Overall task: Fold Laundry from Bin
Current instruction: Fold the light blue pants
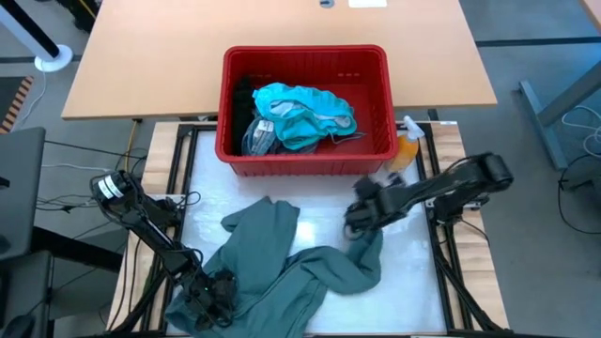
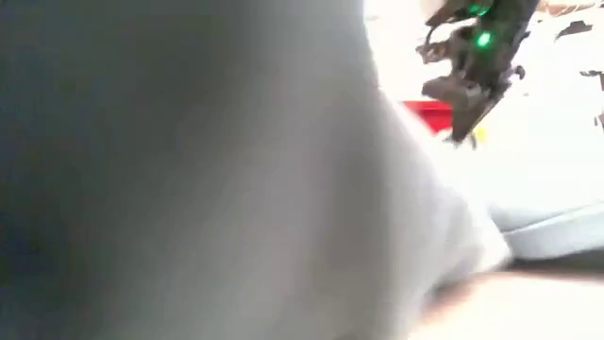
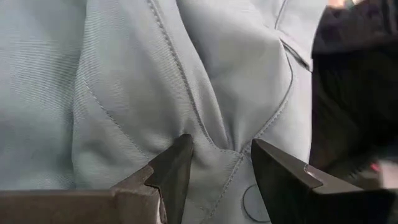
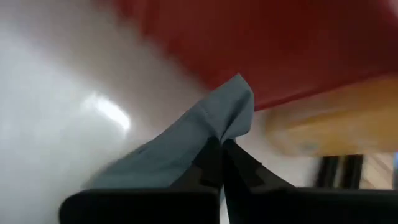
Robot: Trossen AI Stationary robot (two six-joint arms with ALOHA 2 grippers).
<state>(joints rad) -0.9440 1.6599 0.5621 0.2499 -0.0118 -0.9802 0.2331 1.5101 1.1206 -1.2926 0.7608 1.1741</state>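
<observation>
A dull grey-green garment (image 1: 282, 272) lies crumpled across the near half of the table. My left gripper (image 1: 214, 299) sits on its near left part and is part open around a bunched fold (image 3: 221, 174). My right gripper (image 1: 355, 223) is shut on the garment's right end, just in front of the red bin (image 1: 305, 160). Bright teal garments (image 1: 305, 113), a black one and a striped cloth lie in the bin. In the low view, cloth close to the camera hides most of the scene. There my right gripper (image 2: 472, 85) shows at the upper right. My left gripper's two fingers stand apart on a gathered fold of the garment (image 3: 217, 140), where stitched seams meet beside a button (image 3: 255, 202). The fingers slant down onto it. Creases run into the gap, and the cloth around it lies on the table. My right gripper pinches the garment's right end between its shut fingers, slanting down from the table's right side. A pointed flap of cloth (image 4: 233, 102) sticks out past the fingertips. That end is lifted, and the cloth (image 1: 366, 253) trails down from it to the table.
An orange spray bottle (image 1: 406, 150) stands by the bin's right near corner, close to my right arm. The bin fills the far middle of the work surface. Bare white tabletop (image 1: 413, 263) shows to the right of the garment.
</observation>
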